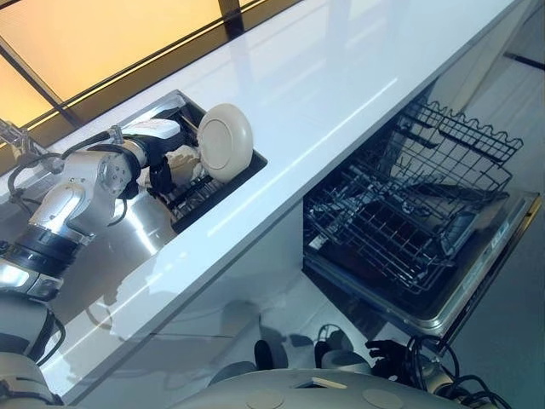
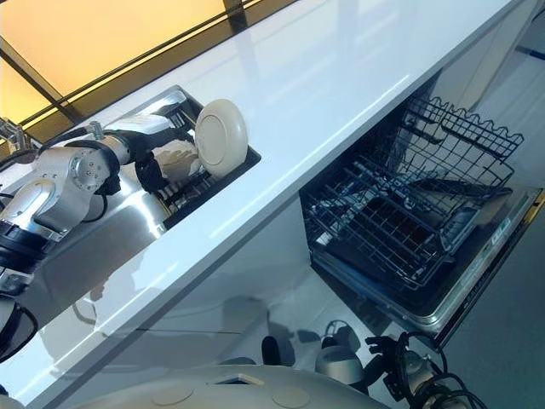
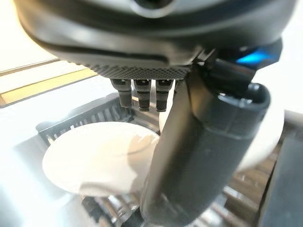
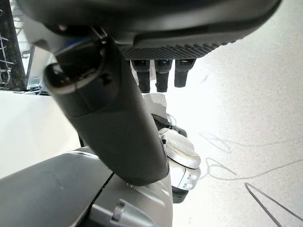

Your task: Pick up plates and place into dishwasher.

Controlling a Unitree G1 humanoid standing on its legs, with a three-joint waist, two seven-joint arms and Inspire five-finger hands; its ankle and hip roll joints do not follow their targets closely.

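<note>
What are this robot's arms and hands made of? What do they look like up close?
The left arm is shiny silver-grey metal built of rounded segments, with dark bands and black cables looping beside it. The left hand is dark, its back bearing a white cover. Close up, the right hand is black with a ribbed palm, stubby dark fingers and a thick smooth thumb.

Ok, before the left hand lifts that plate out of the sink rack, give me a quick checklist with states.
1. Left hand at the plate in the sink rack: ok.
2. Fingers closed on the plate: cannot tell; the wrist view shows them above a plate, contact unclear.
3. Plate standing on edge in the rack: ok.
4. Dishwasher door open, lower rack pulled out: ok.
5. Rack has free slots: ok.
6. Right hand low, off the counter: ok.
</note>
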